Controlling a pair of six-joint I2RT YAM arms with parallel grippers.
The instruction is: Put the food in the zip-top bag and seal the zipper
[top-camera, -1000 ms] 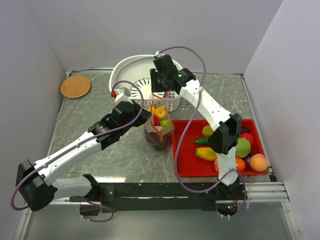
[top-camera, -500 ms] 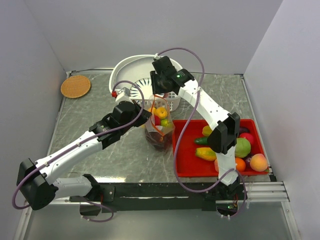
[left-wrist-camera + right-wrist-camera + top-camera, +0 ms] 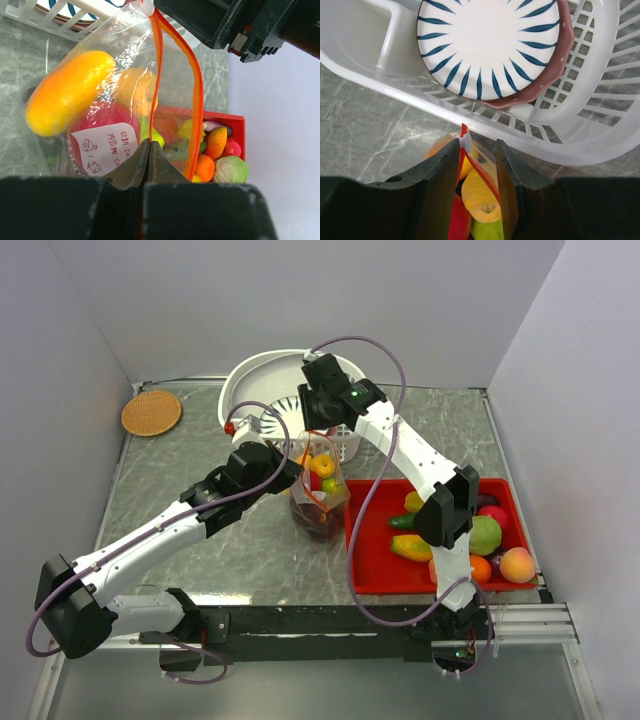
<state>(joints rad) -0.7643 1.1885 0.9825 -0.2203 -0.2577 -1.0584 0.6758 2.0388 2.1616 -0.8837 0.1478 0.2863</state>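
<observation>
Top external view: the zip-top bag stands upright on the marble table, just beside the red tray and in front of the white slotted basket.
Bag contents: a yellow-orange toy fruit, a red one behind a paper label, and dark grapes at the bottom.
Zipper: its two orange strips are parted and meet at the white slider.
Left gripper: pinched tight on the bag's near strip.
Right gripper: fingers narrowly apart, straddling the slider end.
Tray: holds a green cabbage and a peach among other pieces.
Basket: holds a blue-striped plate.
</observation>
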